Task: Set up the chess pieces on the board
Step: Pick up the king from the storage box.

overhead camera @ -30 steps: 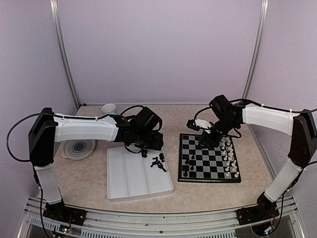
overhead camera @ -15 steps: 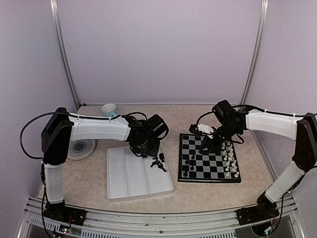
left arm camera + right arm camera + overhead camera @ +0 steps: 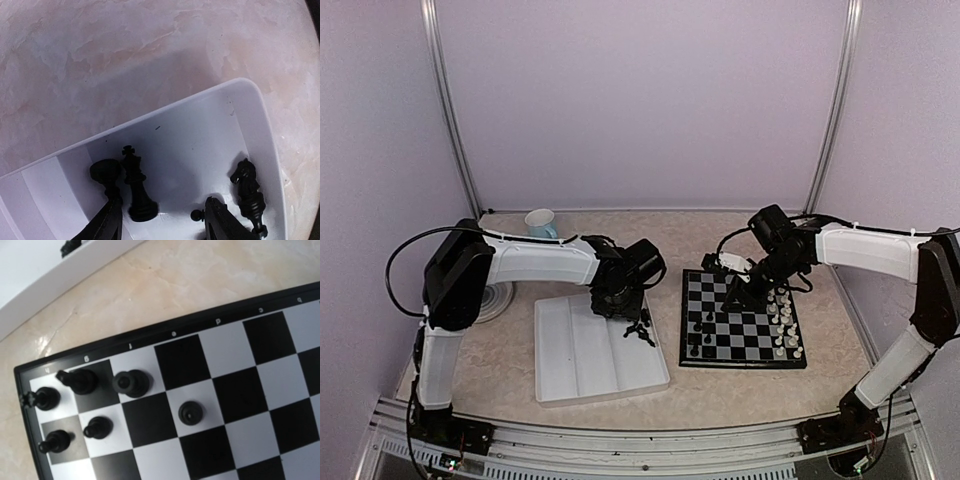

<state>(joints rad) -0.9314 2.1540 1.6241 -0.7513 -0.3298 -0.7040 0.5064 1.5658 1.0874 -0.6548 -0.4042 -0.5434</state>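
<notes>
The board point(image 3: 748, 322) lies right of centre. Several black chess pieces point(image 3: 697, 335) stand along its left edge, and they show in the right wrist view point(image 3: 131, 383) with one pawn point(image 3: 191, 413) alone on a pale square. More black pieces point(image 3: 640, 328) lie in the far right corner of the white tray point(image 3: 580, 365). In the left wrist view a king point(image 3: 136, 186), a knight point(image 3: 248, 187) and a round-headed piece point(image 3: 106, 172) lie there. My left gripper point(image 3: 162, 226) is open just above them, holding nothing. My right gripper point(image 3: 734, 294) hovers over the board's far left; its fingers are hidden.
White chess pieces point(image 3: 785, 322) stand along the board's right edge. A pale blue cup point(image 3: 540, 222) stands at the back left. A round ribbed disc point(image 3: 492, 298) lies left of the tray, partly behind my left arm. Side walls and metal posts enclose the table.
My left arm has swung right and lowered its gripper onto the tray's far right corner. My right gripper came down toward the board, then held nearly still.
</notes>
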